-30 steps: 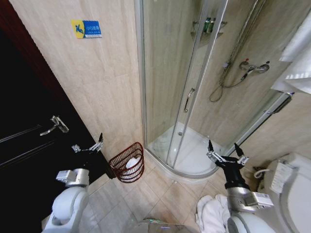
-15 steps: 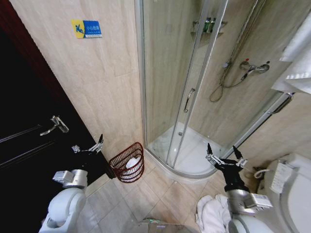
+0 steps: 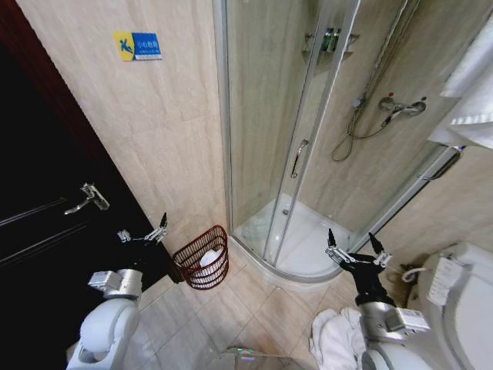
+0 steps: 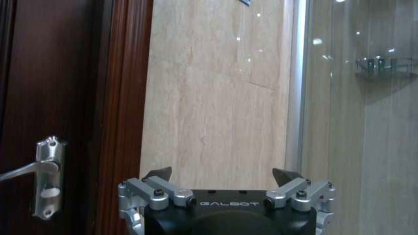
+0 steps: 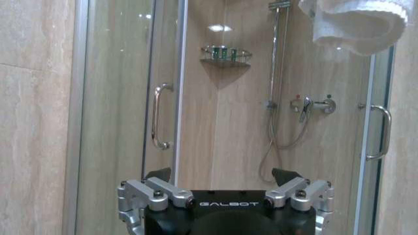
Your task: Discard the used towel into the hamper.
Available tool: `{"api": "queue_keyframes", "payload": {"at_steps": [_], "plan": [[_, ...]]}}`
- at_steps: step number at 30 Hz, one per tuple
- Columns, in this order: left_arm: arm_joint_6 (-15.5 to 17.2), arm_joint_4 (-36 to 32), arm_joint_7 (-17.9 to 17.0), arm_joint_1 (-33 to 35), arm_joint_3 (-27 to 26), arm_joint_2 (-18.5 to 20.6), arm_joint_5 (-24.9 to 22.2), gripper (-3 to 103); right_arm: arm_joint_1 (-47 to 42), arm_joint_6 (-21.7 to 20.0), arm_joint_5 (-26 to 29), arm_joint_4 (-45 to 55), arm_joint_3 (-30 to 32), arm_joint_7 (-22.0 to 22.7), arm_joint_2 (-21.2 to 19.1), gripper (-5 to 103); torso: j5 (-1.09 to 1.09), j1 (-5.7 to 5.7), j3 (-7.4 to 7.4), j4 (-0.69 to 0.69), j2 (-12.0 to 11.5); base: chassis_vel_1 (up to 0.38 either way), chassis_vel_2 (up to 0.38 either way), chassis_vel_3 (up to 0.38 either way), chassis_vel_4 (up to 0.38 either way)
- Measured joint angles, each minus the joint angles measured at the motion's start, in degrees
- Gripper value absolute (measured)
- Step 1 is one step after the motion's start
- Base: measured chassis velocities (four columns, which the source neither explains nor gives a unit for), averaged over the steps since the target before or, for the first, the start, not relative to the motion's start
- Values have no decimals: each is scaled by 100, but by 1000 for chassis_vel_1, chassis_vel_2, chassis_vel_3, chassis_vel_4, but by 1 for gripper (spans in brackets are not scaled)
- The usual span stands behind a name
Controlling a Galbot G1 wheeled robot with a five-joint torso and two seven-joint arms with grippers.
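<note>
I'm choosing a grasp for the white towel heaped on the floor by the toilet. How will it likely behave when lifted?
The towel lies in soft crumpled folds, so it is probably floppy and would drape and hang from wherever it is pinched. It looks thick and bulky, so likely light for its size unless wet. Trailing ends might drag on the floor tiles.

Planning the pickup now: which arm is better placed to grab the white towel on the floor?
Probably the right. The right gripper, jaws open, is held well above the towel by the robot's right side; the left gripper hangs near the hamper, farther off.
</note>
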Motion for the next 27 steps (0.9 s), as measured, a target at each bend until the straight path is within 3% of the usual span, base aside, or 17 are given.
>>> {"api": "queue_keyframes", "payload": {"at_steps": [19, 27], "plan": [[10, 77, 89, 11, 39, 72, 62, 100, -13, 58, 137, -23, 100, 21, -50, 100, 0, 0, 0, 0, -1, 4, -8, -7, 6], [-5, 232, 93, -50, 148, 302, 76, 100, -134, 109, 620, -28, 350, 84, -217, 100, 0, -1, 0, 0, -1, 0, 0, 0, 0]]}}
